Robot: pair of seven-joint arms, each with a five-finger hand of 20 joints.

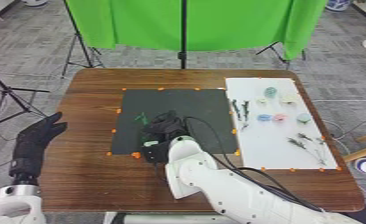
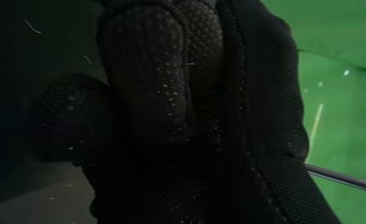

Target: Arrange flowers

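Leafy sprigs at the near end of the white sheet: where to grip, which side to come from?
I'd pinch the bare stems from above, thumb and fingers on opposite sides. The sprigs lie on the sheet, leafy ends away from the robot, stems converging toward it, so that grip should spare the leaves.

Head view: taken from the robot's head, aimed forward and down. Set well back; whole tabletop (image 1: 91, 165) taken in, plus green cloth (image 1: 135, 22) beyond the far edge and grey floor (image 1: 339, 80) around. Both arms entered from the bottom edge. Right wrist view: taken from the right arm's wrist, aimed along the right hand (image 1: 165, 125), its glove met at very close range; a dark surface (image 2: 33, 52) is seen to one side, green cloth to the other. Shared by both: right hand (image 2: 148, 75), green cloth.
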